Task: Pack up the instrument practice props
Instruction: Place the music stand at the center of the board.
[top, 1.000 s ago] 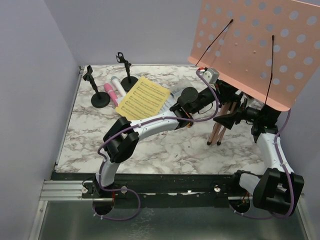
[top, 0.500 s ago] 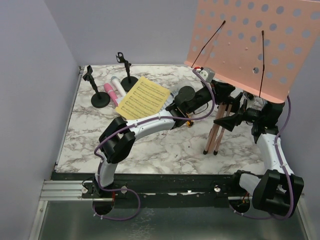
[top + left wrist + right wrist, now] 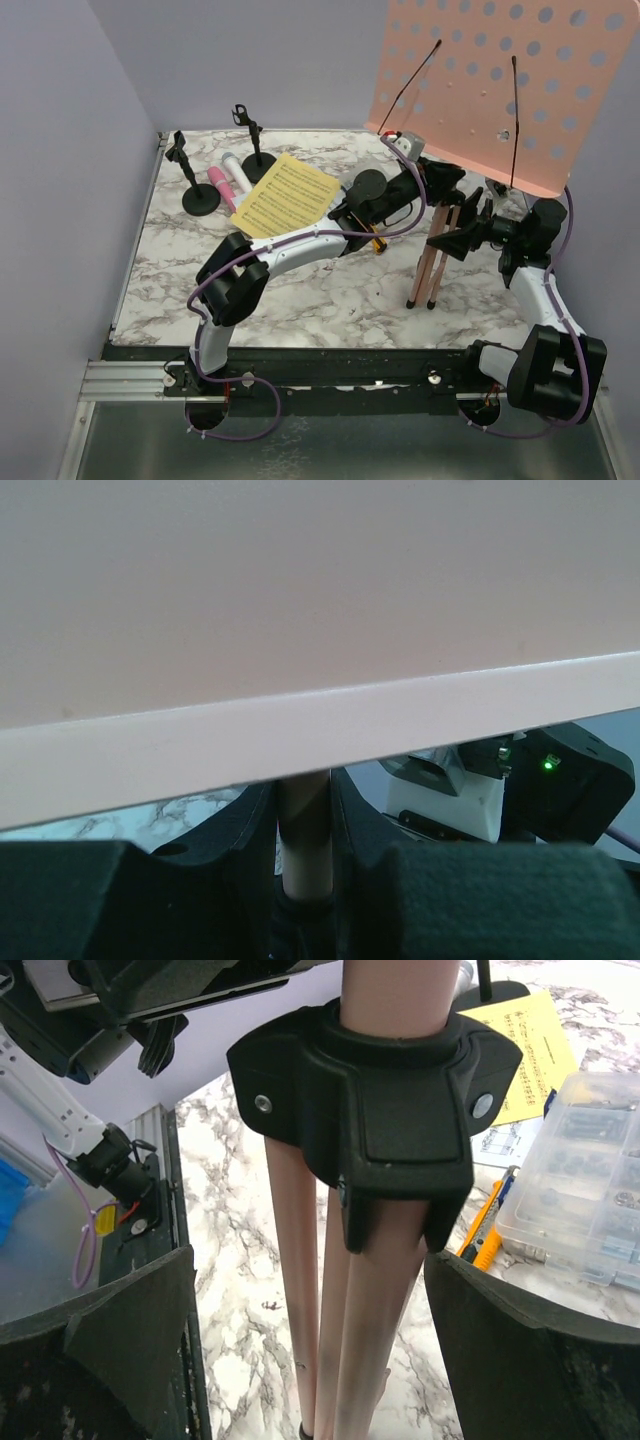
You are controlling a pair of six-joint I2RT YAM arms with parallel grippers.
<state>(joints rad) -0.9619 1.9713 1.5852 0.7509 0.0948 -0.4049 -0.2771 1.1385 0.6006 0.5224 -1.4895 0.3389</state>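
The pink perforated music rack [image 3: 500,90] stands tilted at the right, its three legs [image 3: 430,265] folded together under a black collar [image 3: 370,1100]. My left gripper [image 3: 438,184] is shut on the rack's post [image 3: 303,830] just under the desk panel [image 3: 300,600]. My right gripper [image 3: 320,1330] is open, one finger on each side of the legs [image 3: 340,1320] without touching them. On the far left stand two black mic holders [image 3: 198,178] [image 3: 255,148], with the pink microphone [image 3: 221,188] and white microphone [image 3: 236,172] lying between them beside a yellow sheet-music page [image 3: 288,196].
A clear compartment box [image 3: 580,1190] and a yellow-and-black utility knife [image 3: 485,1225] lie on the marble table [image 3: 300,300] behind the rack's legs, under my left arm. Grey walls close in the left, back and right sides.
The rack's desk panel has dropped slightly and swung left, and its folded legs have shifted a little left. Both grippers kept their state.
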